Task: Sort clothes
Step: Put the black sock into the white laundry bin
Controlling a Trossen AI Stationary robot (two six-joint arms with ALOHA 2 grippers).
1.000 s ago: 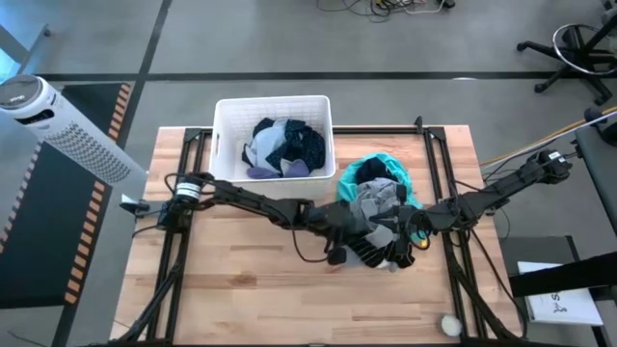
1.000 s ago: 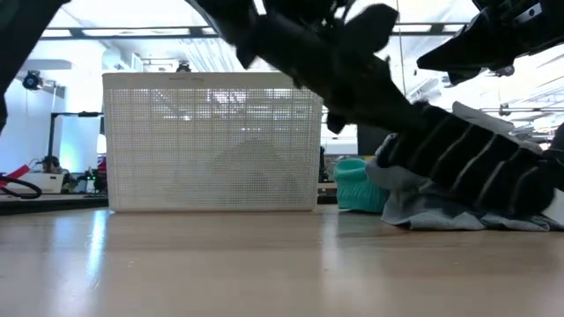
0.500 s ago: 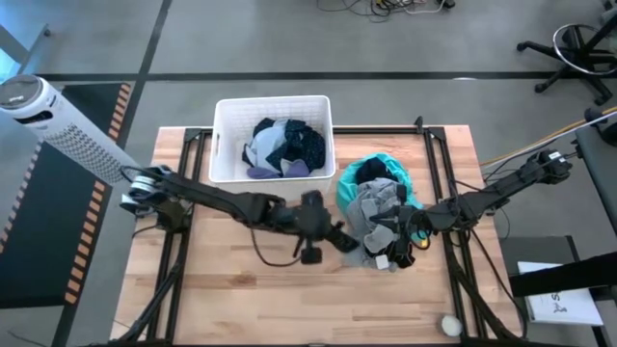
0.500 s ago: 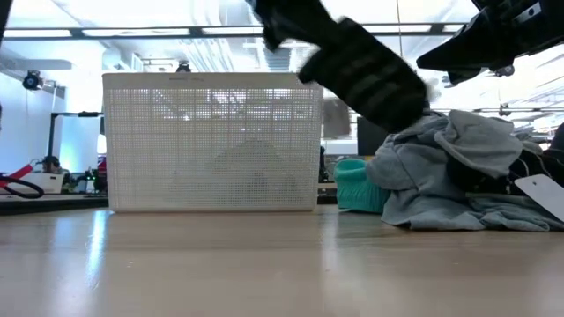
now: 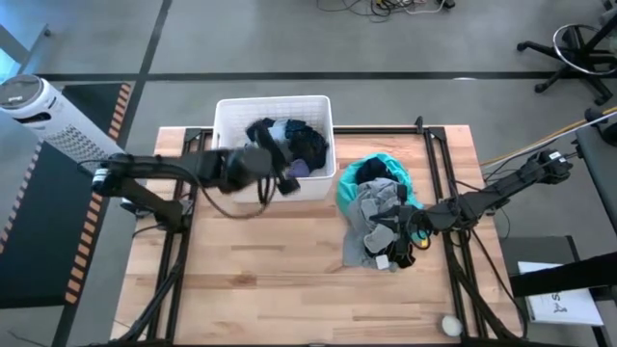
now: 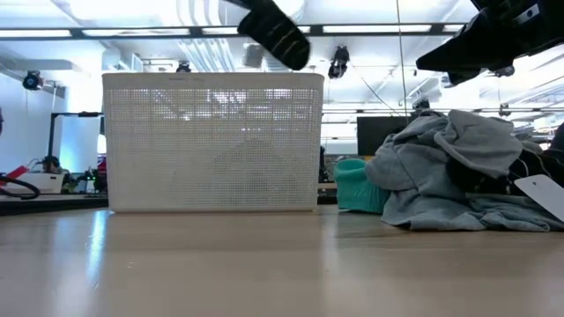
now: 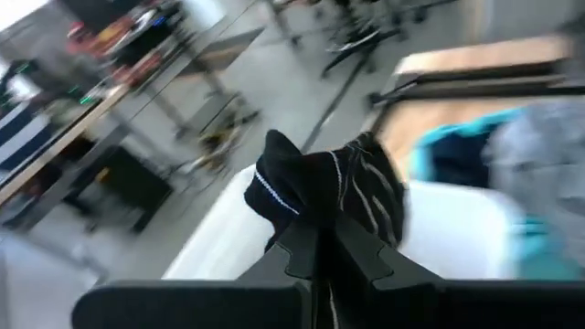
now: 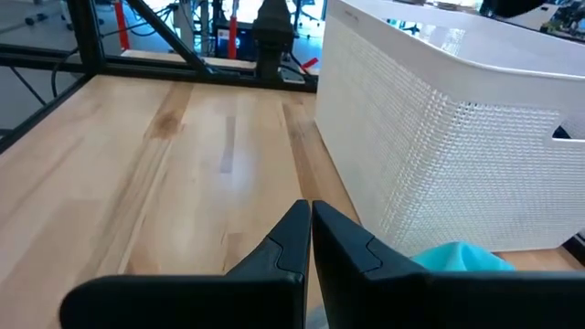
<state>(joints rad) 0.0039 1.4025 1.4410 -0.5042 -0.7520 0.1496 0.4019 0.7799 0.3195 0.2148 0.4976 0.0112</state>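
Wood table [image 5: 260,280]: left claw [image 7: 315,239] grips black garment [image 7: 334,196] above white bin [image 5: 224,111]; right claw [image 8: 309,217] closed.

Soft fabric garments, split between a white bin, a heap on the table, and one held in the air.

A black garment with thin pale stripes [image 7: 340,194] hangs bunched from the left gripper [image 7: 315,247], whose fingers are pinched on it, above the white plastic bin [image 5: 224,145]. In the bin lie crumpled dark navy [image 5: 305,143], pale grey and small lavender [image 5: 297,168] pieces. Beside the bin, a rumpled grey garment [image 5: 374,214] is heaped partly over a teal one [image 5: 379,164].
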